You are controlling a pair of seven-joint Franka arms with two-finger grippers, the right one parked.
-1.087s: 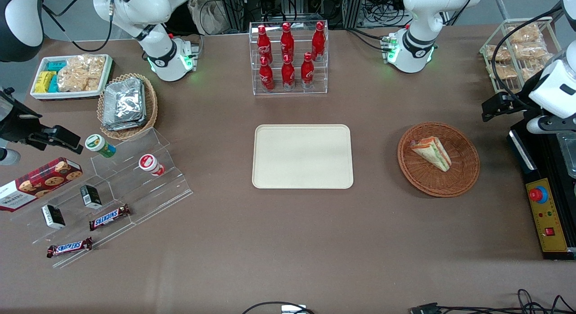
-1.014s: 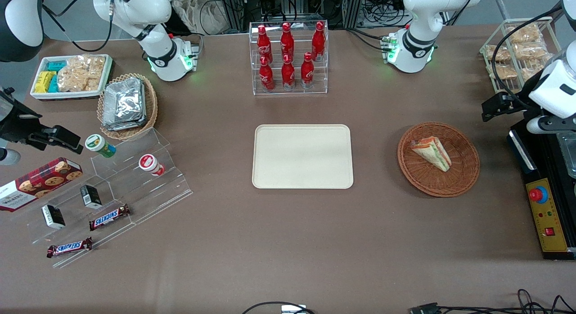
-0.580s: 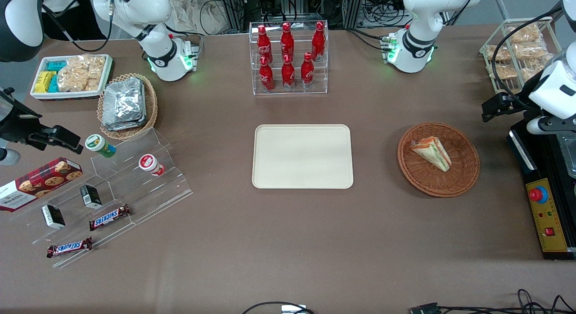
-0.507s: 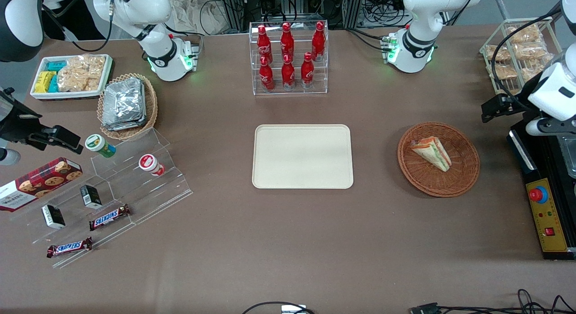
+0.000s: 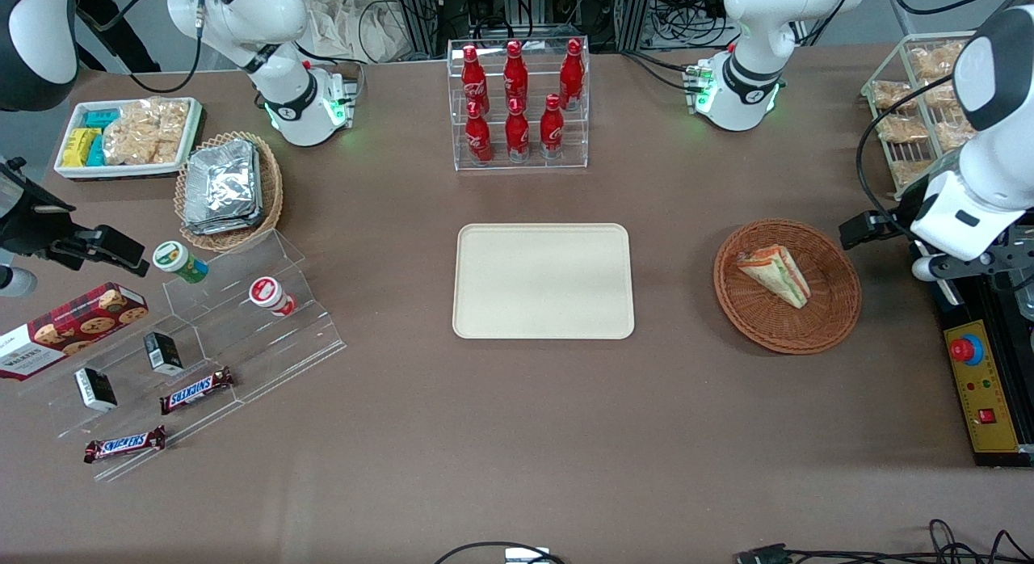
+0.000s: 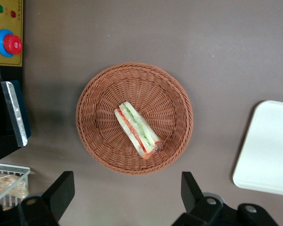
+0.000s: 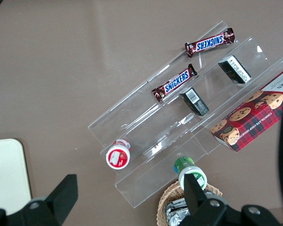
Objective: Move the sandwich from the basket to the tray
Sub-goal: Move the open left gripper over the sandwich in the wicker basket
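Front view: sandwich (image 5: 774, 273) lies on its side in the basket (image 5: 840, 309), off-centre toward the tray (image 5: 543, 281). The basket sits on the worktop (image 5: 517, 435) well apart from the tray, toward the working arm's end. The tray carries nothing. The gripper (image 5: 876, 226) hangs above the worktop just beside the basket rim, on the side away from the tray, not yet over the sandwich. Jaw spread cannot be read from here.

Left wrist view: looking straight down on the basket (image 6: 174, 94), with the sandwich (image 6: 137, 130) lying diagonally and showing red and green filling along its edge. Both fingers (image 6: 191, 186) show wide apart, holding nothing and touching nothing. A tray (image 6: 269, 146) corner is in sight.

Judgement: this is the approach step. To do it well, centre the gripper over the wedge, turn the wrist so the jaws close across the bread faces rather than along its length, descend clear of the wicker rim, and squeeze lightly, since the wrap is likely slippery and the bread soft.
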